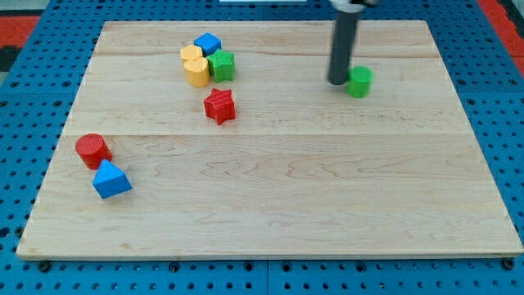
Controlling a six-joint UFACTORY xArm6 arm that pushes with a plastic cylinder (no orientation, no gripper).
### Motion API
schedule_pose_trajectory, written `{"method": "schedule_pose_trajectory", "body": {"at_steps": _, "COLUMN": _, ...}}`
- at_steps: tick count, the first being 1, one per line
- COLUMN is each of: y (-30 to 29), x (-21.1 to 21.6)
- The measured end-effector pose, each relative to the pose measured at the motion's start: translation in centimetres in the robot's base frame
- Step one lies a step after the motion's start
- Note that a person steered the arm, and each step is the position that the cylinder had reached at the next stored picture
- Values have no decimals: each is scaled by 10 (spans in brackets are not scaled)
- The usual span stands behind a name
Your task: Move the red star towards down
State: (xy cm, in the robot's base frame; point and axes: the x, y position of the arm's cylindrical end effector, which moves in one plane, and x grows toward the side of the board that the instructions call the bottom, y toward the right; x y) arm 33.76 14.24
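Observation:
The red star (pixel 219 106) lies on the wooden board (pixel 270 188), left of centre in the upper half. My tip (pixel 338 81) is far to the star's right, touching or just beside the left side of a green cylinder (pixel 359 82). The dark rod rises from the tip to the view's top edge. Nothing stands between the star and the view's bottom edge.
A cluster sits just above the star: a blue cube (pixel 207 43), a green block (pixel 222 65) and a yellow heart-like block (pixel 195 66). A red cylinder (pixel 92 150) and a blue triangle (pixel 110 180) lie near the board's left edge.

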Motion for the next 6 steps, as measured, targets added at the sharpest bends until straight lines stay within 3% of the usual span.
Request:
{"method": "schedule_pose_trajectory", "body": {"at_steps": 1, "y": -35, "x": 5}}
{"method": "schedule_pose_trajectory", "body": {"at_steps": 2, "y": -132, "x": 3}}
{"method": "schedule_pose_trajectory", "body": {"at_steps": 3, "y": -187, "x": 10}}
{"method": "schedule_pose_trajectory", "body": {"at_steps": 4, "y": -227, "x": 40}}
{"method": "schedule_pose_trajectory", "body": {"at_steps": 5, "y": -195, "x": 91}}
{"method": "schedule_pose_trajectory", "body": {"at_steps": 6, "y": -181, "x": 93}}
